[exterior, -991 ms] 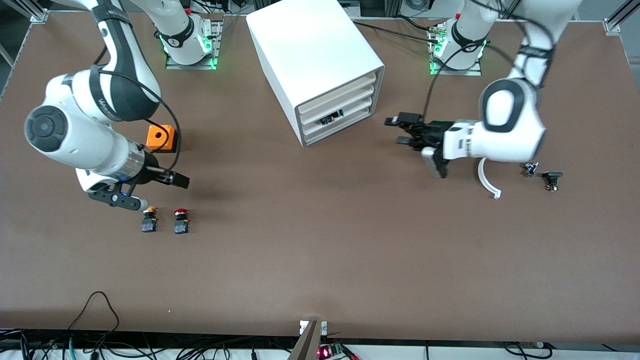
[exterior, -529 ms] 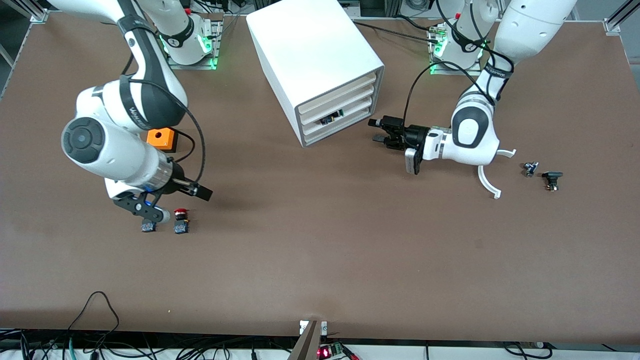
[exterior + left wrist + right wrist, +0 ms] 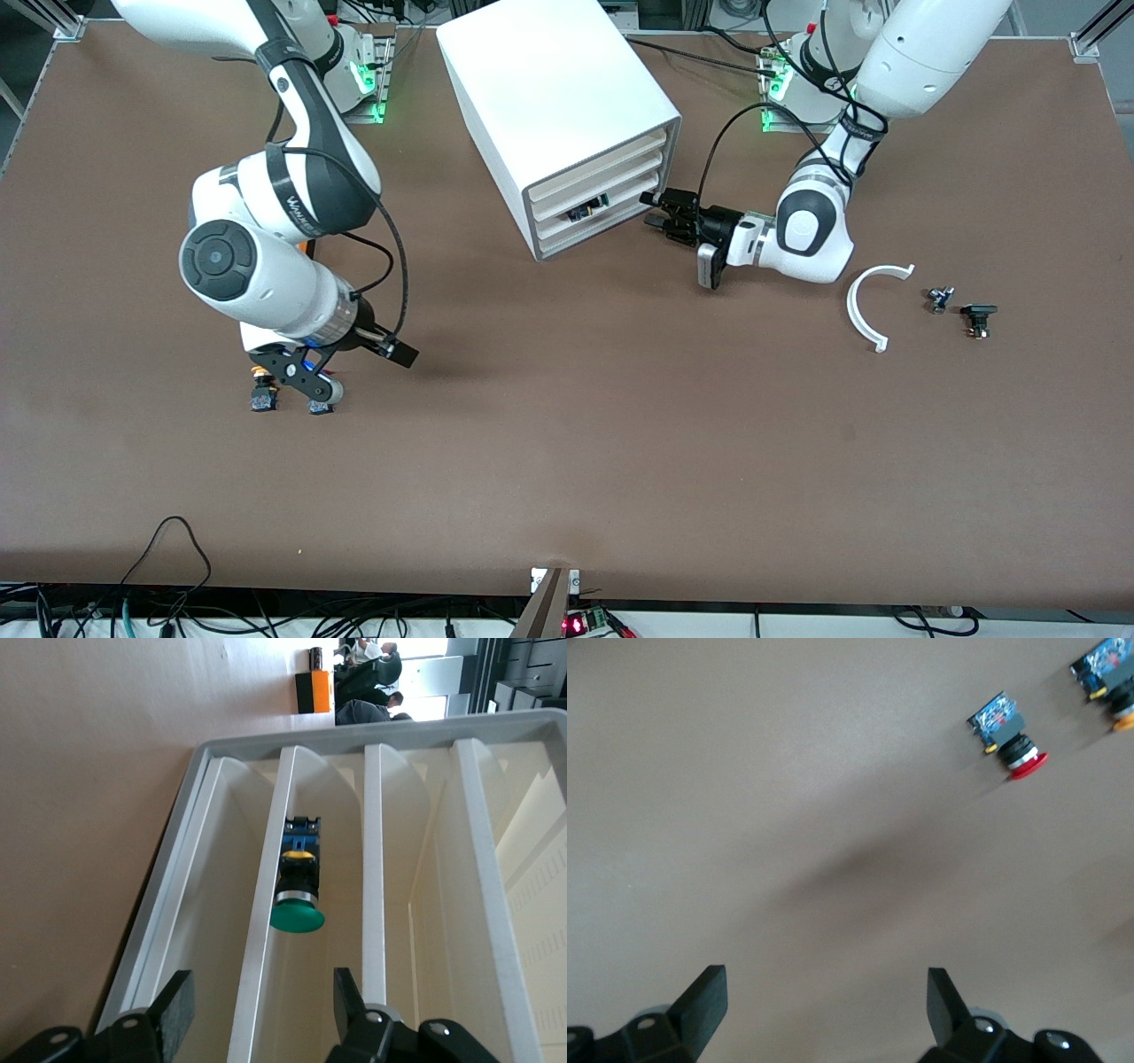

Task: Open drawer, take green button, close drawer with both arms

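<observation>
The white cabinet [image 3: 554,97] stands at the back middle of the table. Its third drawer from the top [image 3: 625,206] sits level with the other drawers. The green-capped button [image 3: 297,904] lies inside that drawer [image 3: 345,868], and a bit of it shows through the front [image 3: 586,209]. My left gripper [image 3: 660,220] is open and empty just in front of the drawer fronts; in the left wrist view [image 3: 261,1005] its fingers point at the drawer's slot. My right gripper [image 3: 354,368] is open and empty, high over the table beside the red-capped button; it also shows in the right wrist view [image 3: 824,1001].
A yellow-capped button [image 3: 263,392] and a red-capped button [image 3: 321,405] stand under the right wrist; they also show in the right wrist view, red [image 3: 1010,731] and yellow [image 3: 1112,682]. An orange block [image 3: 317,693] lies nearby. A white curved piece [image 3: 864,306] and two small black parts [image 3: 977,317] lie toward the left arm's end.
My left gripper has moved across the table up to the cabinet's drawer fronts. My right arm has swung toward the table's middle, its wrist now over the yellow and red buttons.
</observation>
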Motion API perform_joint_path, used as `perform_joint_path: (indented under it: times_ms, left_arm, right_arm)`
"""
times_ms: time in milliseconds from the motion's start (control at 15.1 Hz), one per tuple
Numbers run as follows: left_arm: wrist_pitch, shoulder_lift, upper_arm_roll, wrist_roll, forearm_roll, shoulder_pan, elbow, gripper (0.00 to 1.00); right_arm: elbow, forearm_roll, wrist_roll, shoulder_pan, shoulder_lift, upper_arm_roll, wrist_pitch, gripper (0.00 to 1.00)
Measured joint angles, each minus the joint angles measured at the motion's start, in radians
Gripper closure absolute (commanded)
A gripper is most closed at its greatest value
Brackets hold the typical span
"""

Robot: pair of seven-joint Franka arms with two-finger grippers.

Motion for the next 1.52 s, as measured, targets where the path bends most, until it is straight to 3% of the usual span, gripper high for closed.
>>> perform_joint_path:
  times_ms: [330,396,463,529,595,1057,1520]
  left_arm:
    - [0.000,0.042,-0.040,0.079,-0.034,-0.001,-0.023,0.37]
    - [0.000,0.056,-0.046,0.097,-0.048,-0.001,-0.024,0.42]
    - [0.000,0.069,-0.050,0.111,-0.058,-0.002,-0.025,0.56]
    - [0.000,0.080,-0.055,0.127,-0.065,-0.002,-0.025,0.83]
    - [0.000,0.089,-0.059,0.141,-0.066,-0.002,-0.025,1.00]
    - [0.000,0.097,-0.065,0.153,-0.067,0.006,-0.019,1.00]
    - [0.000,0.097,-0.038,0.077,-0.014,0.062,0.051,1.00]
  right_arm:
    - [0.192,0.000,0.156,0.044,0.098,0.000,-0.086,0.00]
    - [0.208,0.003,0.181,0.050,0.107,0.000,-0.087,0.00]
    - [0.220,0.008,0.209,0.057,0.113,0.001,-0.087,0.00]
    - [0.233,0.014,0.235,0.064,0.118,0.001,-0.087,0.00]
    - [0.246,0.017,0.263,0.072,0.124,0.002,-0.087,0.00]
    - [0.306,0.042,0.386,0.100,0.147,0.015,-0.075,0.00]
    - [0.341,0.044,0.574,0.120,0.148,0.087,-0.033,0.00]
